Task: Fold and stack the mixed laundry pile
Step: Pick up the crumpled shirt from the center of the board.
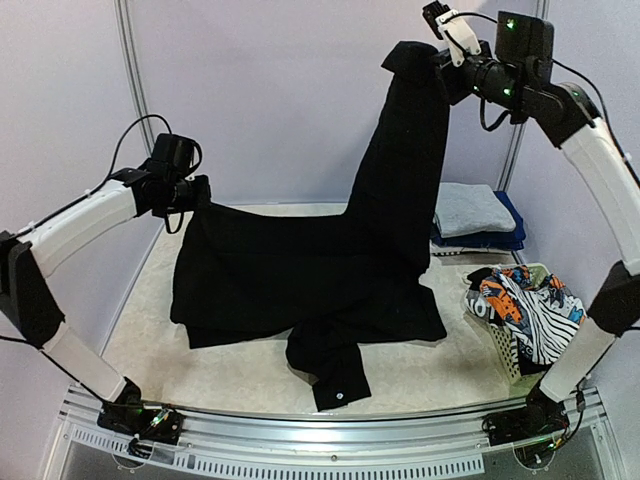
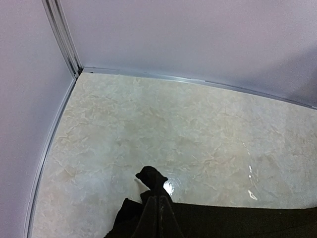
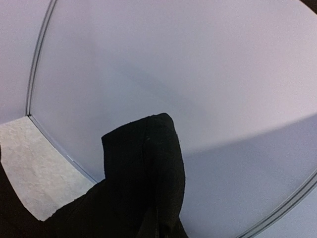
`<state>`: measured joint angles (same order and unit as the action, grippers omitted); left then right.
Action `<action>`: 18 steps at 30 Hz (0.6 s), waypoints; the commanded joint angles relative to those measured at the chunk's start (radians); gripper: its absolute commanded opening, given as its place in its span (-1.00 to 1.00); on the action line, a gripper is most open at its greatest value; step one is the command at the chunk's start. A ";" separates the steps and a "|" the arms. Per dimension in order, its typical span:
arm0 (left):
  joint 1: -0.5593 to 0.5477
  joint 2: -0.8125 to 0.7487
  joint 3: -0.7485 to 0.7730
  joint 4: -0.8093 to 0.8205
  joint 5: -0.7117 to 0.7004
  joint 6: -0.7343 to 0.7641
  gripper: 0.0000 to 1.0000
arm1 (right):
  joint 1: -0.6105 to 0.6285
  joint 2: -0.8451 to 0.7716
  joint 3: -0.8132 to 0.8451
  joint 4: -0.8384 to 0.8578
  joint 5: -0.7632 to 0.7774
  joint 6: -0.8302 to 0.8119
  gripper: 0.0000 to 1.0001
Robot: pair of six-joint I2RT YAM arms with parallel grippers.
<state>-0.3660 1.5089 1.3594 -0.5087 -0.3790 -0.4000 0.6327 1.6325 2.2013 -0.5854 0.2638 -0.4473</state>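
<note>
Table (image 1: 240,378), grippers (image 1: 203,192) (image 1: 437,62) clamped on black top (image 1: 300,270)

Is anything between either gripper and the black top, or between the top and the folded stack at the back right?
No. Both the left gripper and right gripper are shut on the black top. Nothing visible lies between it and the folded stack; the basket sits nearer the arms, off that path.
</note>
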 commanded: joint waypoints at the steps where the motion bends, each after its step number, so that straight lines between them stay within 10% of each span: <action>1: 0.067 0.145 0.107 0.006 0.065 0.023 -1.00 | -0.176 0.156 0.155 0.022 -0.334 0.011 -1.00; 18: 0.228 0.925 0.775 -0.018 0.281 -0.029 -1.00 | -0.308 0.826 0.274 0.634 -0.420 -0.066 -1.00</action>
<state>-0.1581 2.3466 2.0171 -0.4950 -0.1459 -0.4015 0.3351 2.3665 2.4416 -0.2199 -0.1928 -0.4740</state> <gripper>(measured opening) 0.006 0.019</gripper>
